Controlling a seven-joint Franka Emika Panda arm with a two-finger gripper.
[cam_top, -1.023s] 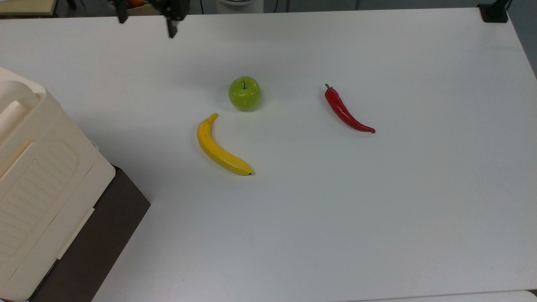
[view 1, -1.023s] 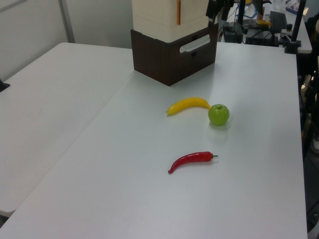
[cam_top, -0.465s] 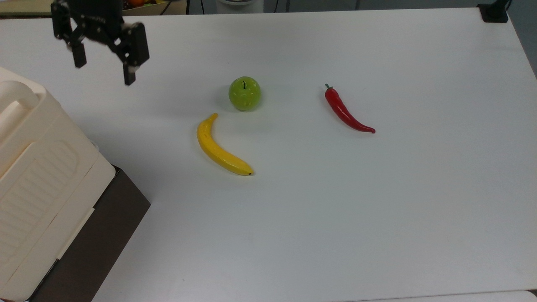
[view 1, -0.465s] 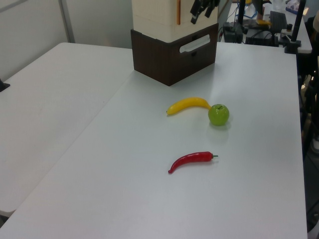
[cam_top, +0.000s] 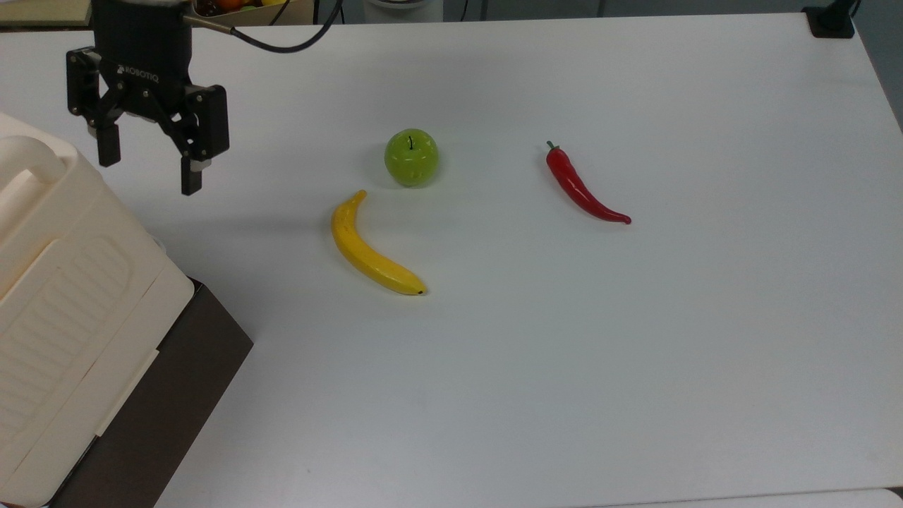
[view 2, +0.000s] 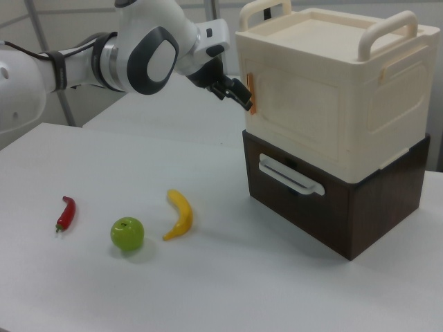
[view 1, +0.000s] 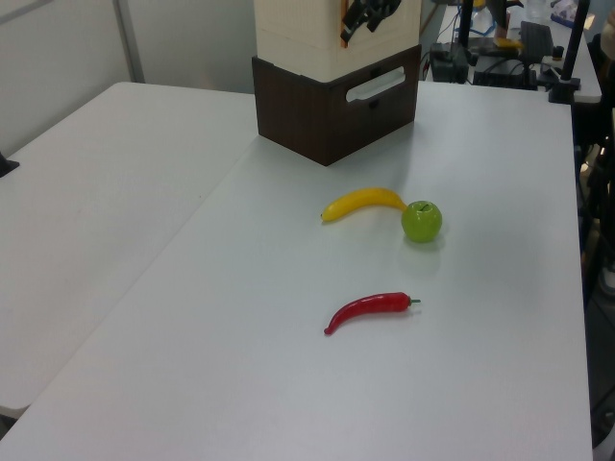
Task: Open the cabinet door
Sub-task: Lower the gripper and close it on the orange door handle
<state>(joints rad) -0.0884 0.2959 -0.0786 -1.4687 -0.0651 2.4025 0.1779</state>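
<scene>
Your gripper [cam_top: 149, 171] hung with fingers spread, empty. The cabinet door [view 2: 294, 121] stood just beside it, on the right view's right, closed on the cabinet [view 2: 332, 90]; its orange latch edge [view 2: 251, 94], running vertically, faced the fingertips.

closed cabinet door [view 2: 294, 111], cream cabinet [view 2: 332, 90]

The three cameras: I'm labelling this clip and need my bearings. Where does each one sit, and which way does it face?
Top view: overhead, looking down on the table; the open gripper hangs beside the cabinet.
Left view: high above the table's far end, facing the cabinet past the chili; gripper up at the cabinet.
Right view: table height, facing the cabinet door; the arm reaches to its edge.
All three share the banana and apple.
</scene>
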